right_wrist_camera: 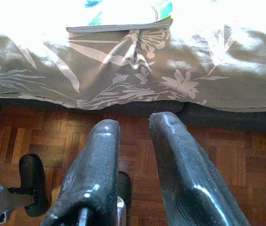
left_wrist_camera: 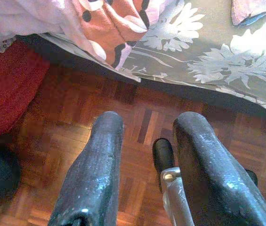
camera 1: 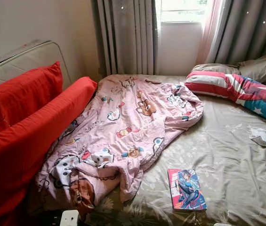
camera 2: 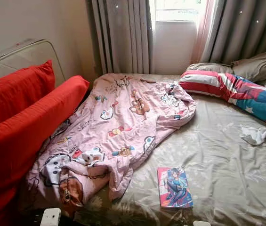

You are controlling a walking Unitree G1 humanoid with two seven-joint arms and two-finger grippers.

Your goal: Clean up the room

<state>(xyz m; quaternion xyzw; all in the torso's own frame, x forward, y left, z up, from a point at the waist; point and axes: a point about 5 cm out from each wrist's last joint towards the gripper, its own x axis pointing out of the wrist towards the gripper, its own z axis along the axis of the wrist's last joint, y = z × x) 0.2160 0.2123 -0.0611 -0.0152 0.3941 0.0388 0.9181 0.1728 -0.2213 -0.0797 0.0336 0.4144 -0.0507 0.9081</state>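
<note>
Pink cartoon-print blanket (camera 1: 123,127) is the main mess: crumpled in a diagonal heap on the bed (camera 1: 227,155), running from near the window end down to the foot edge, with its bunched end hanging just over that edge. Landmark = the blanket. Just beside its lower end, toward the robot's right, a comic book (camera 1: 187,189) lies flat near the foot edge, apart from the fabric. Further right and well apart, a small white crumpled cloth (camera 1: 264,136) sits on the grey floral sheet. Beyond the blanket's far end, a striped red/white/blue pillow (camera 1: 238,89) lies in front of grey pillows (camera 1: 260,68). On the blanket's left side, red cushions (camera 1: 24,117) lean against a mattress standing against the wall. Left hand (left_wrist_camera: 144,136) hangs low over the parquet floor (left_wrist_camera: 76,122) just off the foot of the bed, below the blanket's hanging corner; fingers moderately apart, holding nothing. Right hand (right_wrist_camera: 133,125) likewise over the floor, facing the bed edge below the book; fingers narrowly apart, empty. Judgement: nothing picked up yet, so this is the approach/choose-target step. Next move probably calls for lifting an arm above mattress height. The book is nearest the right hand; flat, so it needs an edge pinch. The blanket would need both hands.
</note>
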